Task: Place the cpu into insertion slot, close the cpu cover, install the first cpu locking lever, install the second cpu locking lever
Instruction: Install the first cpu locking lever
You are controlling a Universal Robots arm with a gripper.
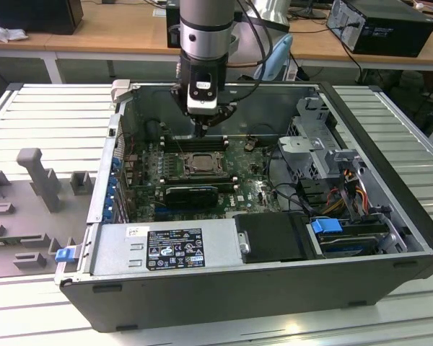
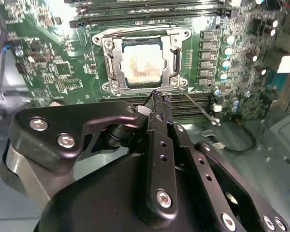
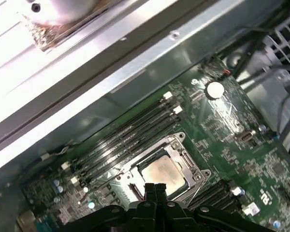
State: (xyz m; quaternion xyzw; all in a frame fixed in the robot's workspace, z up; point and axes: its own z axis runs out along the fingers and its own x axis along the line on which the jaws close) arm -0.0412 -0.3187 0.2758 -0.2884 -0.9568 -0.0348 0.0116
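The cpu (image 2: 142, 63) lies flat in the insertion slot (image 2: 140, 32) on the green motherboard, its pale face showing. The silvery cpu cover (image 2: 117, 58) is down over it, framing the chip through its cut-out. A thin metal lever rod (image 2: 199, 107) sticks out slantwise from one corner of the socket, lying over the memory slots. My gripper (image 2: 157, 95) is shut with nothing between its fingers, its tips just above the socket's edge beside that corner. In the first wrist view the gripper (image 3: 154, 186) hangs over the cpu (image 3: 162, 171) and cover (image 3: 186, 158). In the exterior view the gripper (image 1: 202, 132) hovers just behind the socket (image 1: 195, 164).
Long black memory slots (image 3: 130, 130) flank the socket on both sides. The open computer case (image 1: 224, 281) has tall metal walls, a power supply (image 1: 166, 249) at the front, and a drive cage with cables (image 1: 332, 173) on the exterior view's right. Grey fixtures (image 1: 36, 180) stand outside on the exterior view's left.
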